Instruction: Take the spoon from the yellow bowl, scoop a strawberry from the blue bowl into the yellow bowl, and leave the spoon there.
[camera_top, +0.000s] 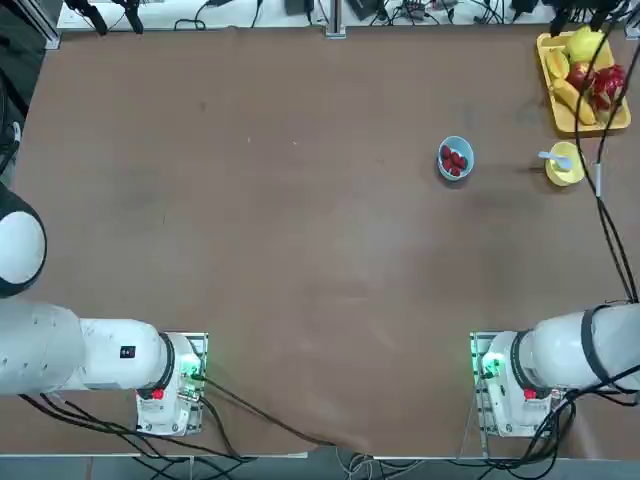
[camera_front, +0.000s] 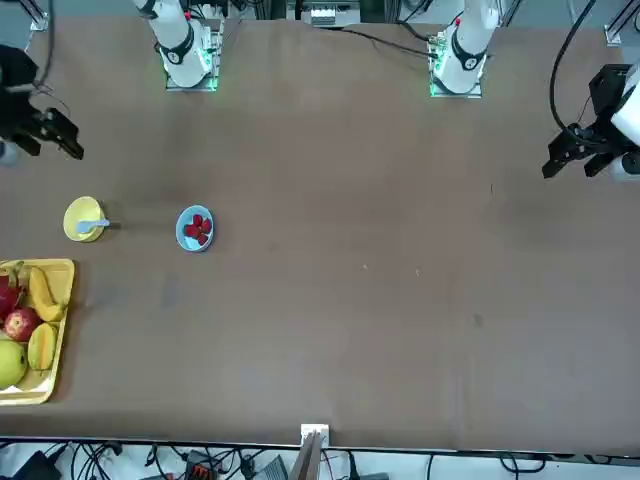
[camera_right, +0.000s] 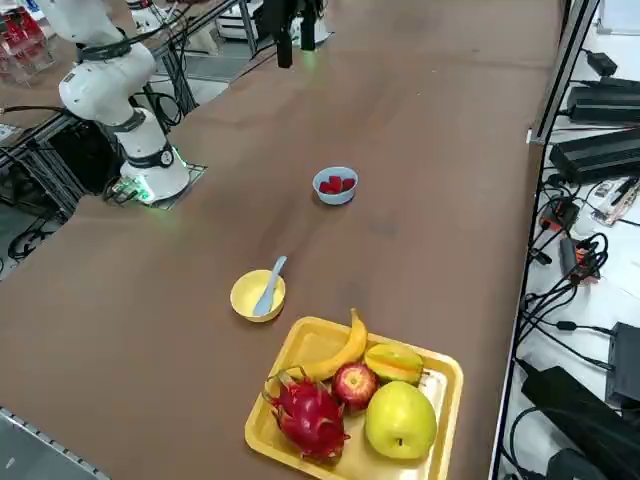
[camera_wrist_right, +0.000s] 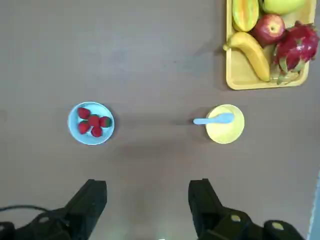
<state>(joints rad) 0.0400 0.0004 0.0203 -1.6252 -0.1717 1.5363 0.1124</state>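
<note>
Right gripper hung open above bare table, spoon rested in yellow bowl (handle over rim), blue bowl at its 9 o'clock seen from overhead.

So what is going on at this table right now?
Nothing is being handled yet. The right gripper hangs open above the table, holding nothing. The spoon rests in the yellow bowl, handle over the rim. The blue bowl nearby holds strawberries. A fruit tray sits beside the yellow bowl.
</note>
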